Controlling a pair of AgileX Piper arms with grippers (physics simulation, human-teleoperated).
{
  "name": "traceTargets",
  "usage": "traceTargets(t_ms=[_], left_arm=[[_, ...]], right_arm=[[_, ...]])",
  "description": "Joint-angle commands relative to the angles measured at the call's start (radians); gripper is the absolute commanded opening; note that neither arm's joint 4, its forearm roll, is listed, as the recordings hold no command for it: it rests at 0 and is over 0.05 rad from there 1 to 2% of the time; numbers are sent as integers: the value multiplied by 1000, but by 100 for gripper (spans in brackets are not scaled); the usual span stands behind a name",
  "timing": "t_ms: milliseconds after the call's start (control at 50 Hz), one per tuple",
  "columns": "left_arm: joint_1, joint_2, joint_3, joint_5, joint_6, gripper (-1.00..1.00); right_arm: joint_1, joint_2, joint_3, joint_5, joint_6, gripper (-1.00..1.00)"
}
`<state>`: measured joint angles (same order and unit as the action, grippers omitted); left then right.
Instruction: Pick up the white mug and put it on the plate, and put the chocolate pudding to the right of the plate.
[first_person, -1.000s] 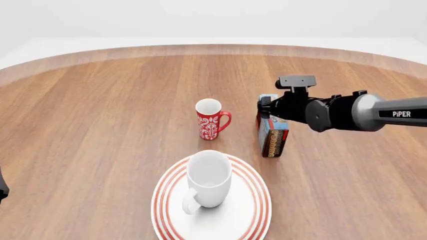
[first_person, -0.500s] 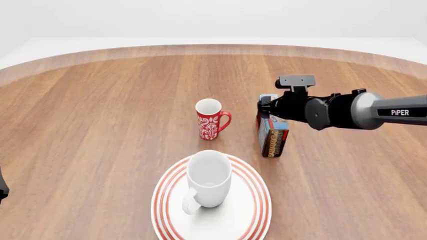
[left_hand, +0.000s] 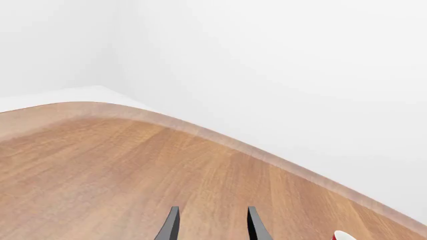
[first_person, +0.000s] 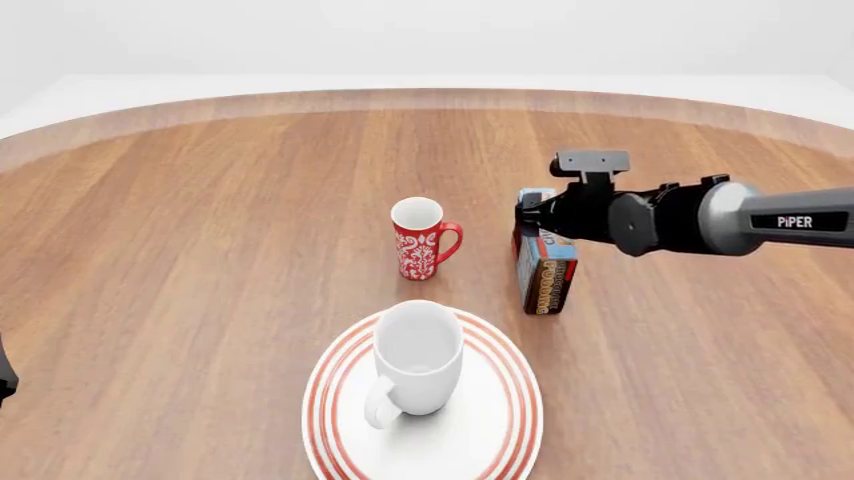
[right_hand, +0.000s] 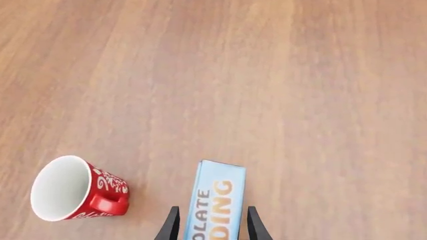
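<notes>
The white mug stands upright on the red-ringed plate at the near middle. The chocolate pudding stands on edge on the table, just beyond the plate's right side. My right gripper is at the carton's top. In the right wrist view its fingers are apart on either side of the carton, with a gap showing. My left gripper is open and empty over bare table. Only a dark part of it shows at the front view's left edge.
A red mug with a white floral pattern stands upright beyond the plate, left of the carton. It also shows in the right wrist view. The round wooden table's far edge curves across the back.
The right arm's forearm has shifted very slightly left and up. The gripper, carton, mugs and plate have not visibly moved.
</notes>
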<state>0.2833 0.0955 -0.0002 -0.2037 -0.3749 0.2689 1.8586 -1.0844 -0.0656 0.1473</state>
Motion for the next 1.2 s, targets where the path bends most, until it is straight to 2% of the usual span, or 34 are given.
traceTargets(t_ms=[20, 960, 980, 1200], left_arm=[[0, 0, 0, 0, 0, 100], [0, 0, 0, 0, 0, 100], [0, 0, 0, 0, 0, 100], [0, 0, 0, 0, 0, 100]], right_arm=[[-4, 7, -8, 12, -2, 100], [-10, 33, -24, 31, -4, 100], [-13, 32, -21, 30, -6, -100], [-17, 19, -8, 21, -5, -100]])
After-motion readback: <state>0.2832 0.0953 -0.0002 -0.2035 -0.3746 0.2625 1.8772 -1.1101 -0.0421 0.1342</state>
